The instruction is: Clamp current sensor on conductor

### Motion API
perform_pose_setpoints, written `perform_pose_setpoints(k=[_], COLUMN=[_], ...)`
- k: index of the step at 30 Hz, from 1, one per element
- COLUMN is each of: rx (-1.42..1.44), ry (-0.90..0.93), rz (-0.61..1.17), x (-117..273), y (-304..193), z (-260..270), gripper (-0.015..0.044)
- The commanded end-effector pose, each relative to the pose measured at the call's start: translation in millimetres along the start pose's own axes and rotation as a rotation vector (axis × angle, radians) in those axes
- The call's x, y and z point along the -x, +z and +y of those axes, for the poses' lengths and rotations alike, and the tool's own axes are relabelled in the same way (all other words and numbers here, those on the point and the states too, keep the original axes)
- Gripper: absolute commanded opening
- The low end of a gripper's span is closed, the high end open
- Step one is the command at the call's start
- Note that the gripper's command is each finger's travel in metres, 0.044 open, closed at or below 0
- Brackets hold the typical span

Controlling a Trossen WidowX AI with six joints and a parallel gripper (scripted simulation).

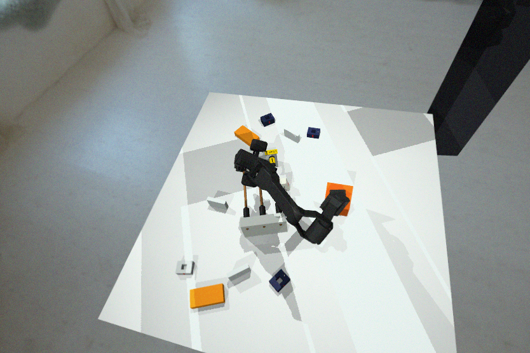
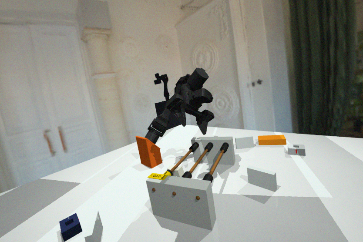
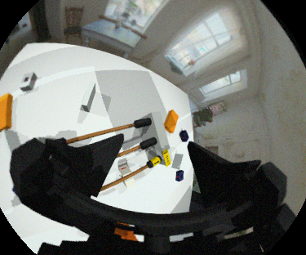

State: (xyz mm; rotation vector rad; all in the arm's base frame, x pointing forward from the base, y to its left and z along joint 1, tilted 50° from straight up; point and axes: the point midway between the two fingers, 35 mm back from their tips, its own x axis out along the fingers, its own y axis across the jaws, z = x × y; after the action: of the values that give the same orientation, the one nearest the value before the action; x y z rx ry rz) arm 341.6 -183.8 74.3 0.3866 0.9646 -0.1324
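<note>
My gripper (image 1: 252, 162) (image 2: 193, 129) (image 3: 156, 140) is open and empty, fingers pointing down above the conductor rack. The small off-white open sensor (image 1: 283, 182) (image 2: 178, 171) (image 3: 123, 164) stands on the table beside the LOAD conductor (image 2: 181, 159) (image 3: 135, 172), partly hidden by the arm in the top view and by the rods in the exterior view. It carries a red mark in the wrist view; its arrow direction is too small to tell. The yellow LOAD marker (image 1: 271, 152) (image 2: 156, 176) (image 3: 166, 158) sits on one end block.
Two other copper conductors run parallel between the grey end blocks (image 1: 263, 225) (image 2: 180, 204). Orange blocks (image 1: 207, 296) (image 2: 271, 140) (image 3: 4, 112), grey plates (image 1: 217, 204) (image 2: 261, 178), navy ring blocks (image 1: 313, 132) (image 2: 72, 230) and a white ring block (image 1: 185, 267) (image 2: 296, 152) lie around. An orange wedge (image 2: 149, 154) is at the arm.
</note>
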Motion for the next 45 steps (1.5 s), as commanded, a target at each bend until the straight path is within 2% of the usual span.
perform_pose_setpoints(k=[1,9,29,31,35,40,45], rx=[-0.172,-0.579,-0.589,-0.540,-0.249,0.060,0.071], ry=[0.083,0.319,0.326,0.350,0.503,0.673,0.679], rz=[0.156,0.337,0.340,0.341,0.328,0.265,0.262], x=[-21.6,-42.4,-42.7,-42.0,-34.8,-21.3,-20.7], y=[-36.0,-106.1,-107.6,-112.0,-138.7,-169.3,-170.4], z=[-41.5,-102.0,-103.1,-95.5,-50.7,-2.4,-0.6], gripper=[0.0440,0.0440,0.0440,0.0388,0.0291,0.0291,0.0291])
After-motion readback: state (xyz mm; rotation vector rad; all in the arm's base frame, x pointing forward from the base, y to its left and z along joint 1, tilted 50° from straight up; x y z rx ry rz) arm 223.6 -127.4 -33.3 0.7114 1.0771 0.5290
